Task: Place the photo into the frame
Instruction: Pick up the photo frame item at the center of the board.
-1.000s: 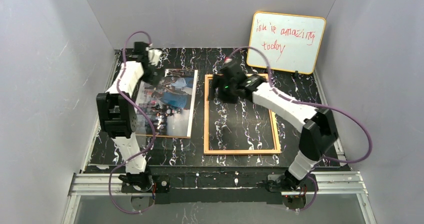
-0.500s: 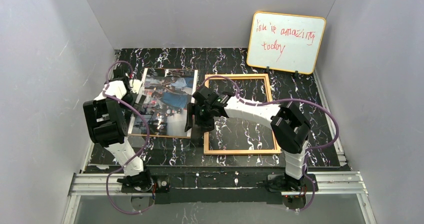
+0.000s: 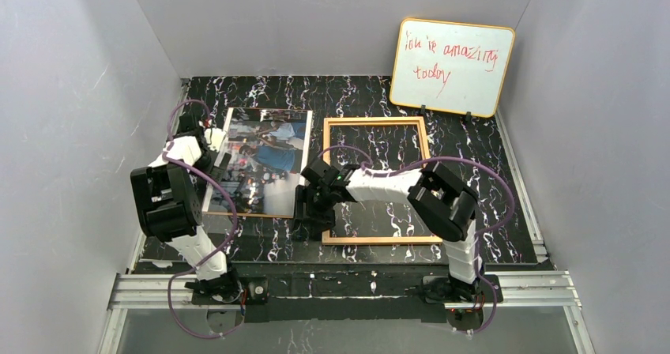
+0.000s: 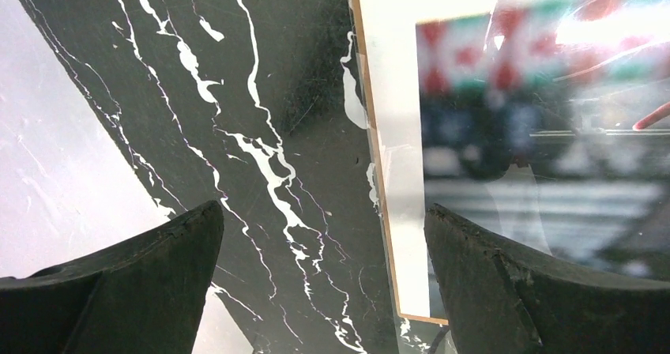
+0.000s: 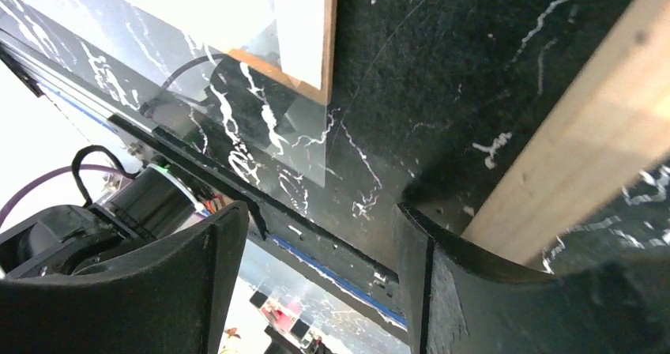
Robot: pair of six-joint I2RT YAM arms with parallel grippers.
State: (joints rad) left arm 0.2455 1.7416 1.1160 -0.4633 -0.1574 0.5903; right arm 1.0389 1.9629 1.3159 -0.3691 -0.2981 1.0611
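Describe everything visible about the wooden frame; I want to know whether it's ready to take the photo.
The frame is a thin, light-orange wooden rectangle lying flat on the black marbled table, right of the photo with a gap between them. The table's pattern shows through its opening. The right gripper hovers open at its near-left corner; whether a finger touches the wood cannot be told.
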